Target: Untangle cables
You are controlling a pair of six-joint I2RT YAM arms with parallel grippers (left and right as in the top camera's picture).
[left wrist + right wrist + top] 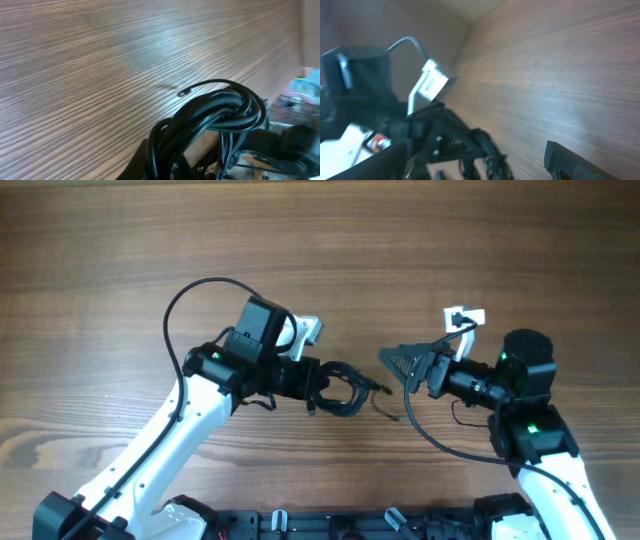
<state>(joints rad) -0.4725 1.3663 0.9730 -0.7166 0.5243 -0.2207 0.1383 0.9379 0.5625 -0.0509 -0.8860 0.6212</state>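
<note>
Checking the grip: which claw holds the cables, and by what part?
Left claw grips the cables at the bundle's edge nearest its own wrist; right claw is open, holding nothing.

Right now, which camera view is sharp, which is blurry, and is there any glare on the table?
Overhead: sharp and evenly lit, the cables crisp against the table. Left wrist: cables fairly sharp, a pale sheen across the wood, right edge out of focus. Right wrist: soft blur all over; the left arm is smeared.
</note>
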